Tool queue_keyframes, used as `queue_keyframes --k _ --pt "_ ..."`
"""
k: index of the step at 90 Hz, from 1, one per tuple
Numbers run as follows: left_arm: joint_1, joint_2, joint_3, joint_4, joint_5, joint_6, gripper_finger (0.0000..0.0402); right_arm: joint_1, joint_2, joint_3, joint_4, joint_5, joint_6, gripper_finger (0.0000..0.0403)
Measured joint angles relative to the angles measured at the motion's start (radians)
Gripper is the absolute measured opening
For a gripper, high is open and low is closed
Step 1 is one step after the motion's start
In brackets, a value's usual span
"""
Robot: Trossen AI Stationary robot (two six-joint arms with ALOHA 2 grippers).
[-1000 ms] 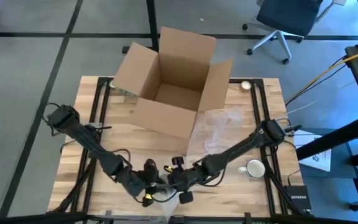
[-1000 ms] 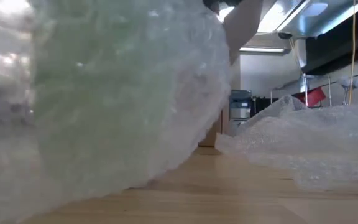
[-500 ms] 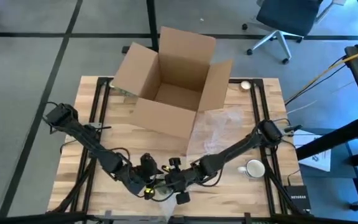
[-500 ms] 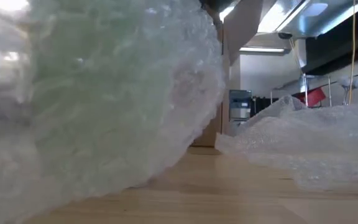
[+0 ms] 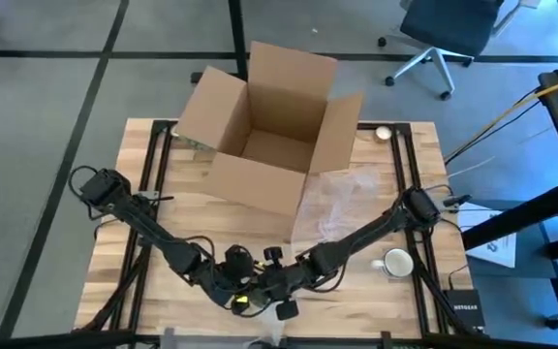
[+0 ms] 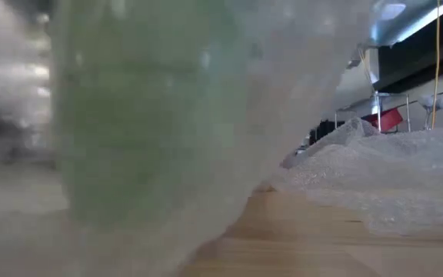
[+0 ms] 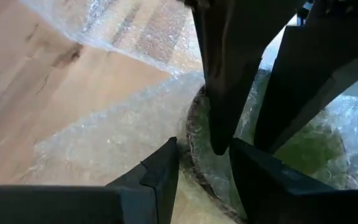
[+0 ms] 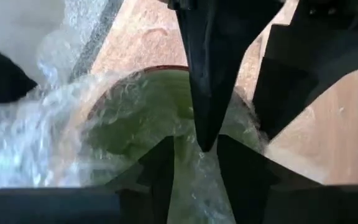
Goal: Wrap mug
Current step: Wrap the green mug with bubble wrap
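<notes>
A green mug (image 8: 135, 118) stands wrapped in clear bubble wrap (image 6: 152, 131) near the middle of the table's near edge. Both grippers meet at it: my left gripper (image 5: 240, 287) comes from the left and my right gripper (image 5: 265, 285) from the right. In the left wrist view my left gripper (image 7: 204, 171) is shut on the wrap beside the mug's rim (image 7: 191, 140). In the right wrist view my right gripper (image 8: 196, 165) is shut on the wrap over the mug. The high view hides most of the mug under the two grippers. My left gripper pinches bubble wrap (image 7: 199, 163) between its two fingers, right at the mug's rim; one layer or several, I cannot tell. It slants down from the table's left. My right gripper pinches the wrap (image 8: 194, 155) that lies over the green mug's side. It slants down from the table's right, its fingers facing the left gripper's.
An open cardboard box (image 5: 264, 126) stands at the far middle. A loose sheet of bubble wrap (image 5: 342, 194) lies right of it and shows as a heap (image 6: 383, 185) in the low view. A white mug (image 5: 395, 262) stands near the right edge.
My left gripper has moved toward the table's right, closer to my right gripper. The wrapped mug has shifted and turned with them: in the low view it now fills more of the picture, and its green side stands more upright.
</notes>
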Motion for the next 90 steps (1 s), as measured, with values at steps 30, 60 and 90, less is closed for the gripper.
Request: queue_keyframes --k 30,60,90 --pt "-0.001 0.006 -0.004 -0.012 0.007 0.003 0.0124 -0.001 -0.004 0.168 -0.212 -0.038 -0.013 0.011" --pt "-0.001 0.003 -0.003 -0.008 0.002 0.004 0.0124 0.067 -0.049 0.154 -0.417 0.055 0.077 0.011" --pt "-0.002 0.001 -0.003 -0.007 0.002 0.006 0.0124 0.173 -0.05 -0.084 -0.212 0.191 0.25 0.011"
